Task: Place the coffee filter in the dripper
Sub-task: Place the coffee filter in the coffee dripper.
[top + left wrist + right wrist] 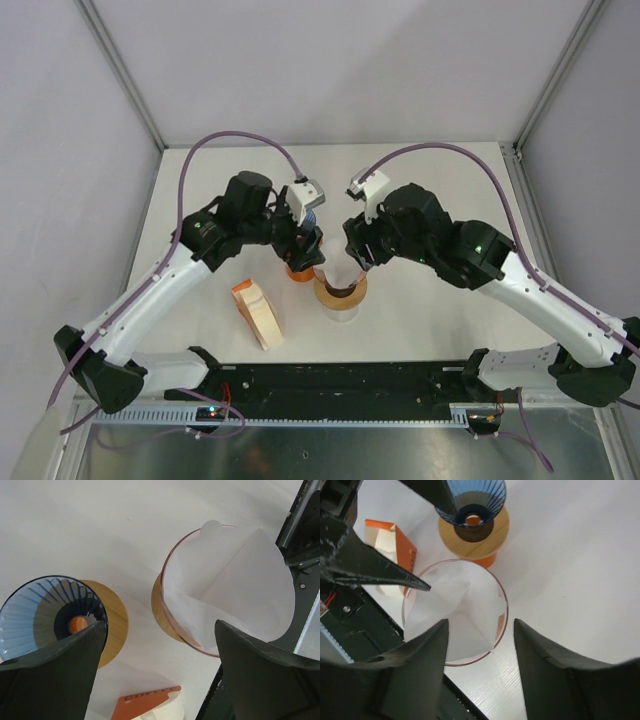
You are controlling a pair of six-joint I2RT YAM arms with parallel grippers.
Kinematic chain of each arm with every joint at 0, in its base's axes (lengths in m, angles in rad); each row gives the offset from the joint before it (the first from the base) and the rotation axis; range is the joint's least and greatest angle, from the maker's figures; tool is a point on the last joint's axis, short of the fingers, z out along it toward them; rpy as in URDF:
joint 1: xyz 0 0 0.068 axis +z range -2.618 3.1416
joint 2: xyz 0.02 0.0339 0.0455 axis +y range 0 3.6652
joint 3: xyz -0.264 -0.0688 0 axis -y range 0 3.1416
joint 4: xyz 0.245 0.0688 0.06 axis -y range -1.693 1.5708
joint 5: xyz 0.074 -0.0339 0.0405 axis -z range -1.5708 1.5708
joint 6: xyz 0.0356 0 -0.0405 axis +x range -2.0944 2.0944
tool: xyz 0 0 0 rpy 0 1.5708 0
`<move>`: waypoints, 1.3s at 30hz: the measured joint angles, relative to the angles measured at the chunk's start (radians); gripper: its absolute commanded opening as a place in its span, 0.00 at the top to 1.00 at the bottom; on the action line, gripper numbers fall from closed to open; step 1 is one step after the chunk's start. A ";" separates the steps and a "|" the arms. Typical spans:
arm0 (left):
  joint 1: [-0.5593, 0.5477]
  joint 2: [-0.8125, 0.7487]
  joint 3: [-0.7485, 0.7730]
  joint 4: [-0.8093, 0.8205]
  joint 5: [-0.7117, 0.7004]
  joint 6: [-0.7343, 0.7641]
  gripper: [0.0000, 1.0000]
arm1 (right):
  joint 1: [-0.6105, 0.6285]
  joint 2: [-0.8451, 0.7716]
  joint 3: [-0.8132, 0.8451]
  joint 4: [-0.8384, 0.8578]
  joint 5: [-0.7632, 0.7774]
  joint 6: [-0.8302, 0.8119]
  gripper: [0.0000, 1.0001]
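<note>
1. Sitting inside the pink-rimmed dripper [500, 625] is the white coffee filter [455, 605], opened into a cone that lines the glass. A small round tab on the paper pokes just past the rim.
2. The pink-rimmed dripper stands upright on the table [430, 320], with a wooden collar around its lower part.
3. Just beside it, farther from the arm bases, a blue ribbed dripper [475, 495] stands on a wooden collar of its own and an orange base. Orange shows through the hole at its bottom.
4. An orange filter box [390, 542] lies to the left of the pink-rimmed dripper, apart from it, open, with pale filters showing inside.
5. The left jaws are spread wide above the two drippers and pinch nothing; one dark finger [55, 675] hangs over the blue ribbed dripper.
6. The right jaws stand apart over the near rim of the pink-rimmed dripper, with nothing between their fingers [420, 675].
</note>
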 measured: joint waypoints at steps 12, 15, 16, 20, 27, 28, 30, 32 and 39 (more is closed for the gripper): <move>-0.070 0.117 0.030 0.000 -0.011 -0.018 0.10 | -0.092 0.024 -0.142 0.017 0.027 0.102 0.30; -0.078 0.118 0.030 0.000 -0.019 -0.018 0.11 | -0.109 0.035 -0.170 0.035 0.003 0.114 0.34; -0.081 0.119 0.030 0.000 -0.024 -0.018 0.12 | -0.114 0.041 -0.174 0.040 -0.003 0.117 0.36; -0.089 0.119 0.033 -0.001 -0.069 -0.013 0.15 | -0.116 0.063 -0.177 0.060 -0.022 0.128 0.43; -0.090 0.096 0.063 -0.021 -0.168 0.026 0.19 | -0.116 0.078 -0.180 0.066 -0.036 0.129 0.48; -0.090 0.092 0.063 -0.027 -0.172 0.032 0.19 | -0.116 0.078 -0.180 0.066 -0.035 0.129 0.48; -0.090 0.090 0.063 -0.043 -0.181 0.043 0.20 | -0.116 0.078 -0.180 0.065 -0.032 0.130 0.48; -0.090 0.090 0.063 -0.055 -0.195 0.054 0.21 | -0.116 0.078 -0.180 0.063 -0.024 0.132 0.48; -0.090 0.090 0.091 -0.086 -0.216 0.077 0.21 | -0.106 0.071 -0.180 0.079 -0.032 0.106 0.44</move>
